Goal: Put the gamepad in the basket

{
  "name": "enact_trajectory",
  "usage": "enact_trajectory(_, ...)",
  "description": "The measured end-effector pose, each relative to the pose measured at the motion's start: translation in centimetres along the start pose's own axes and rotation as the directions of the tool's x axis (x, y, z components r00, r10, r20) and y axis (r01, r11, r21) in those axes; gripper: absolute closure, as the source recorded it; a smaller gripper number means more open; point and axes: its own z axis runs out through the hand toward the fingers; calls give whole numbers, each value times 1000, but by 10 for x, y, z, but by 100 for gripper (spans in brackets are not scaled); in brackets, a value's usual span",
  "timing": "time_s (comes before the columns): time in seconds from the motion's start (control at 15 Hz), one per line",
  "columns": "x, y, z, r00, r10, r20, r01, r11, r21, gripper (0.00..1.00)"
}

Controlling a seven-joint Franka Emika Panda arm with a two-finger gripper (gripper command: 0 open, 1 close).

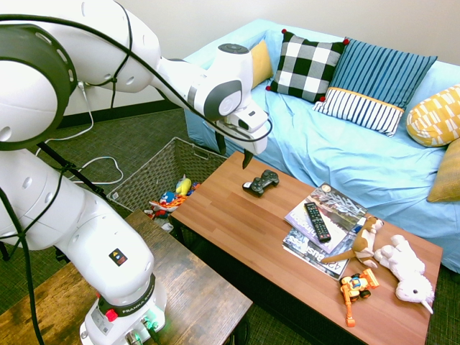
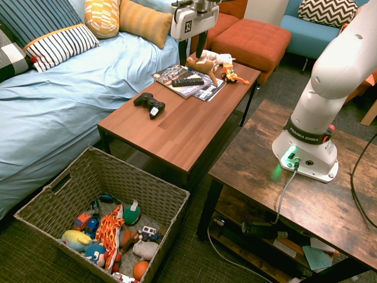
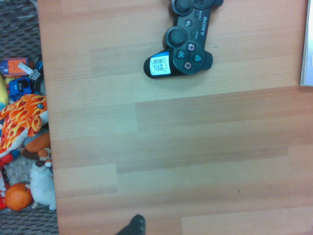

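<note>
From the first side, the gripper (image 1: 246, 159) hangs open above the table (image 1: 237, 230), empty, with the gamepad (image 1: 261, 182) lying just beyond it. From the other side, the basket (image 2: 155, 194) sits on the floor below the table's near end, half full of toys. Close up, the gamepad looks light, rigid and smooth; I'd pinch it across the narrow middle.

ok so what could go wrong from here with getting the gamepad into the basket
The open gripper hangs above the table, off to one side of the gamepad, so a straight descent would likely miss it. The gamepad's rounded handles could slip in the fingers. The basket sits on the floor past the table's end, already holding toys, so an early release could hit the table edge.
</note>
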Motion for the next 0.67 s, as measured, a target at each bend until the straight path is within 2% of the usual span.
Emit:
enact_trajectory(0.27,2,-16,7,999,18,-33,-18,1000,19,0)
enact_trajectory(0.67,58,-77,68,984,170,-52,-168,985,51,0)
